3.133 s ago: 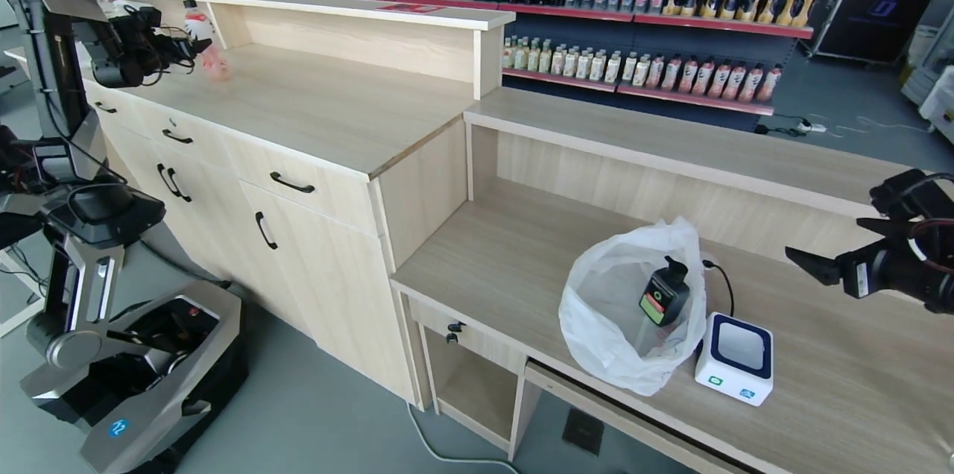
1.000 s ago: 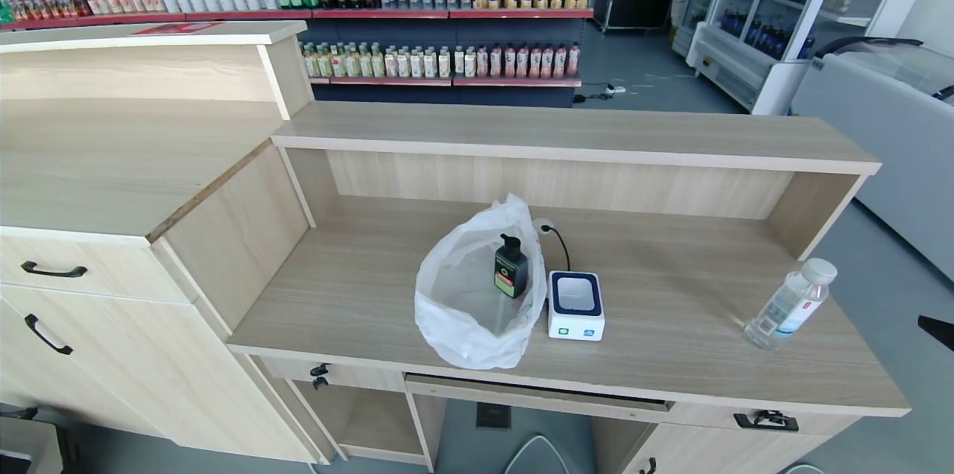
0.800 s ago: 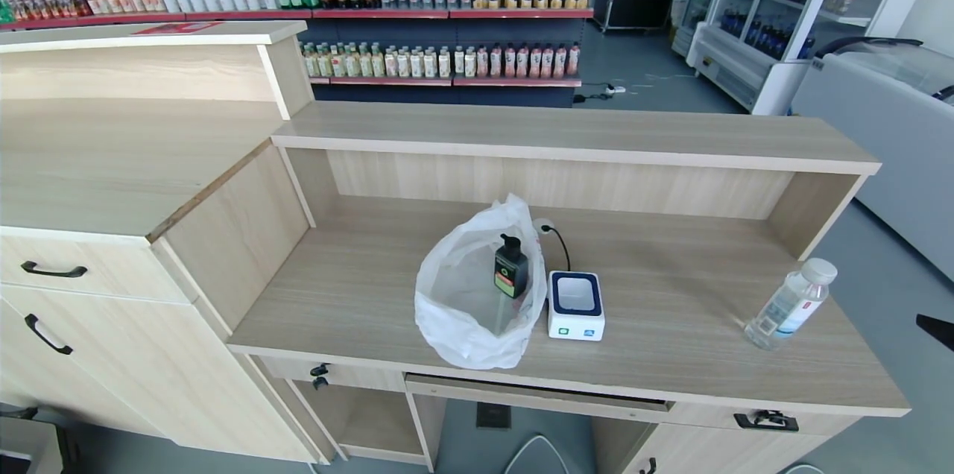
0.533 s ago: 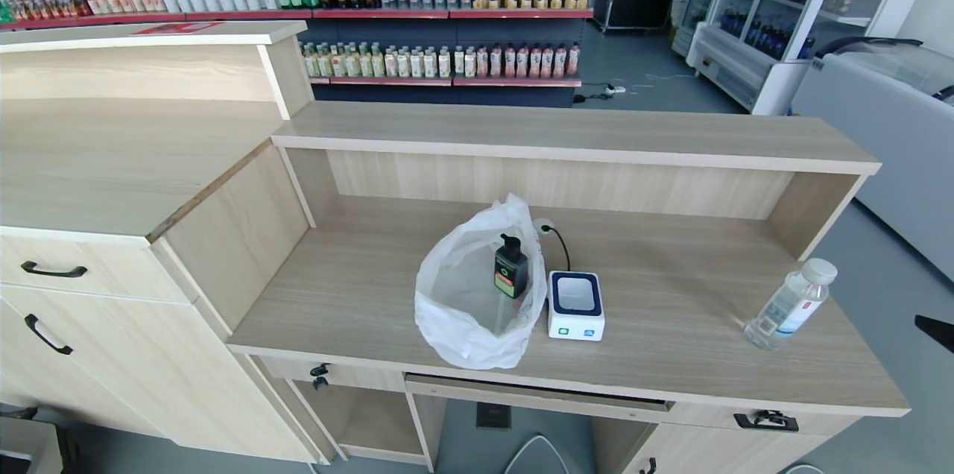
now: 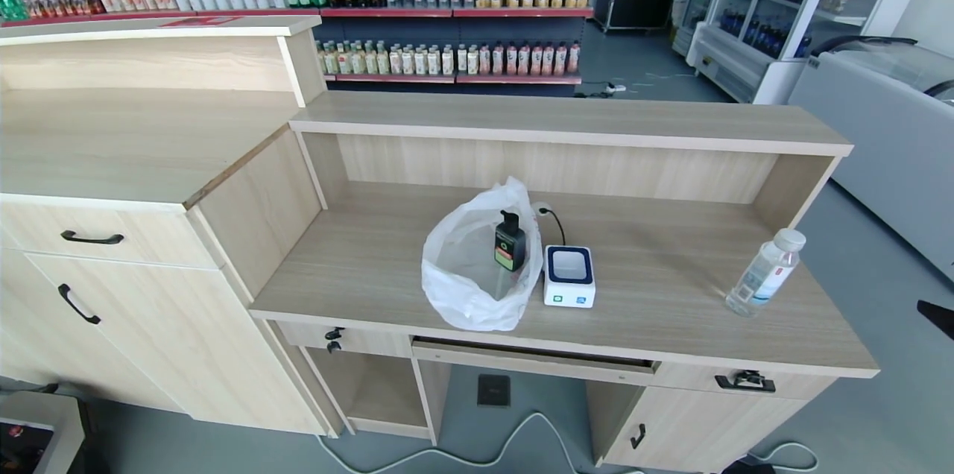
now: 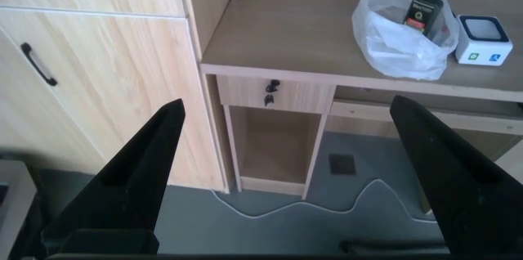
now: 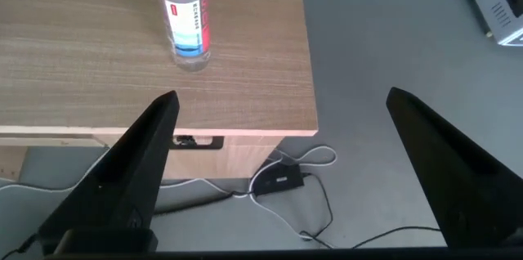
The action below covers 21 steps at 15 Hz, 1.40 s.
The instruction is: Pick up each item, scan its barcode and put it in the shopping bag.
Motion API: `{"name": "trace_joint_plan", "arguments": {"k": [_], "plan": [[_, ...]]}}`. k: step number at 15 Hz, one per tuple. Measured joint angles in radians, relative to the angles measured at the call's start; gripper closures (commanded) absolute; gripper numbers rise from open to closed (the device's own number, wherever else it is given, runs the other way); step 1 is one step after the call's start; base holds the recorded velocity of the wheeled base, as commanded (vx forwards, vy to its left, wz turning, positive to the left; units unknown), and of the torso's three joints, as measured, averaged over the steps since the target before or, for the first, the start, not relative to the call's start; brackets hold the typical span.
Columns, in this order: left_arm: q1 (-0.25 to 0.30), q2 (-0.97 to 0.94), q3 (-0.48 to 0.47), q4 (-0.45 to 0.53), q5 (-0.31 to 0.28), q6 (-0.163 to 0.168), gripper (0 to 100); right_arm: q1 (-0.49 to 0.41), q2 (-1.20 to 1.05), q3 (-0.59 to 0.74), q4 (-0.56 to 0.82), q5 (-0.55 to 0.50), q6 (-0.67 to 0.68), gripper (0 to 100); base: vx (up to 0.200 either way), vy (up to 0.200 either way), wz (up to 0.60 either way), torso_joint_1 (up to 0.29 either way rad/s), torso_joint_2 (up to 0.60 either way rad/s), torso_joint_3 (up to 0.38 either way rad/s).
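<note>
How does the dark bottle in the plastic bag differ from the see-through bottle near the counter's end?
The dark bottle is opaque black with a pump top; the clear bottle is see-through with a white cap. The dark bottle sits inside the shopping bag beside the scanner; the clear bottle stands alone at the right end of the counter. The dark bottle looks squatter, the clear bottle slimmer. Both stand upright.
</note>
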Motion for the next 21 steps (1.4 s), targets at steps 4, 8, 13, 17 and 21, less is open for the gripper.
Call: {"name": "trace_joint_plan", "arguments": {"k": [4,8,13,17,21], "plan": [[-0.001,0.000,0.000,0.000,0.000,0.000,0,0.000,0.123,-0.082,-0.132,0.001,0.116,0,0.000,0.000,0.00,0.000,0.00,0.000],[-0.001,0.000,0.000,0.000,0.000,0.000,0,0.011,0.228,-0.175,-0.134,0.000,0.154,0,0.000,0.000,0.00,0.000,0.00,0.000],[0.000,0.000,0.000,0.000,0.000,0.000,0,0.029,0.374,-0.220,-0.298,-0.004,0.156,0,0.000,0.000,0.00,0.000,0.00,0.000],[-0.001,0.000,0.000,0.000,0.000,0.000,0,0.089,0.463,-0.220,-0.337,-0.013,0.167,0,0.000,0.000,0.00,0.000,0.00,0.000],[0.000,0.000,0.000,0.000,0.000,0.000,0,0.164,0.525,-0.243,-0.401,-0.104,0.202,0,0.000,0.000,0.00,0.000,0.00,0.000]]}}
